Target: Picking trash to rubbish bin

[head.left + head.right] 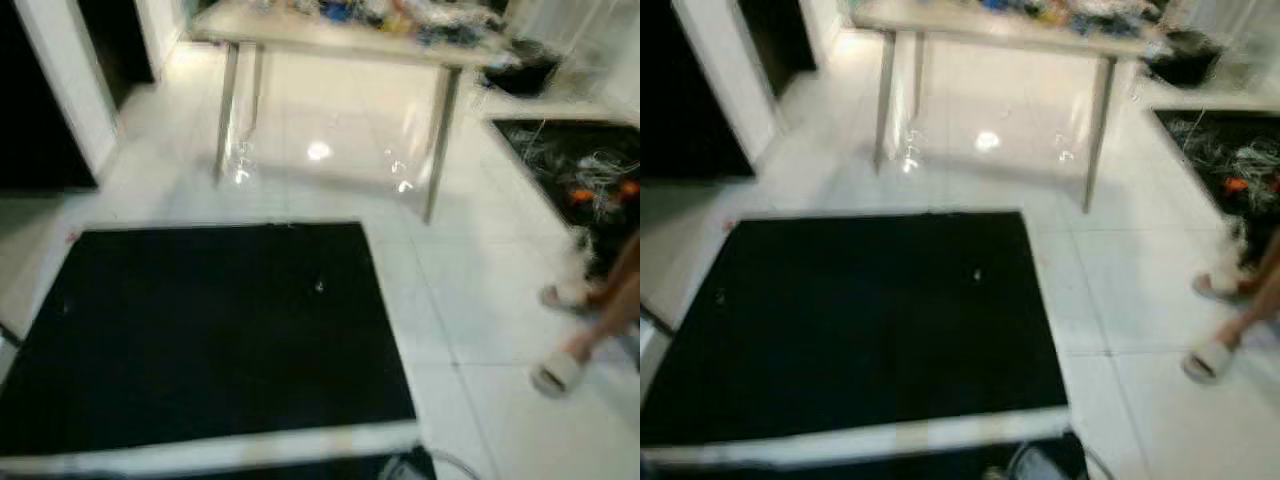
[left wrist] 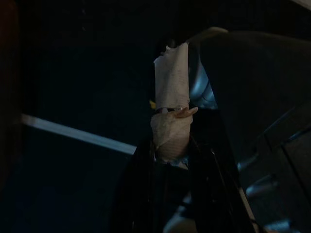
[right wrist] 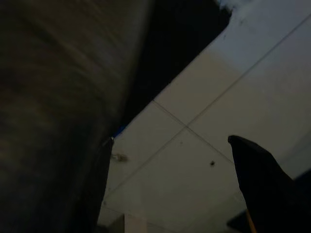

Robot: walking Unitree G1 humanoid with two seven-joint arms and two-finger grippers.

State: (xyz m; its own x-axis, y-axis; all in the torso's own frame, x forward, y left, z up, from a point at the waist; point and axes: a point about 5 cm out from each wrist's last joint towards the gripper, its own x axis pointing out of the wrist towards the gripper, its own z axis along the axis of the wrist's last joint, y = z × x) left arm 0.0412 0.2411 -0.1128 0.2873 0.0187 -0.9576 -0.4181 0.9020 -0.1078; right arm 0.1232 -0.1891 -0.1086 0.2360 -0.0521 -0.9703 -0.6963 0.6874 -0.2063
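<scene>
The left gripper (image 2: pixel 170 160) is clamped on a crumpled wad of pale paper trash (image 2: pixel 171 131), a torn strip of it standing up past the fingertips, in deep shade. The right gripper (image 3: pixel 170 184) has its jaws spread apart, with nothing between them, over white floor tiles (image 3: pixel 194 160). Ahead of the robot lies a large black mat (image 1: pixel 215 335) on the tiled floor. Beyond it stands a metal-legged table (image 1: pixel 330 45) crowded with blurred clutter. At the right, a person's slippered feet (image 1: pixel 560 370) stand near a second black mat strewn with wires (image 1: pixel 585 175).
</scene>
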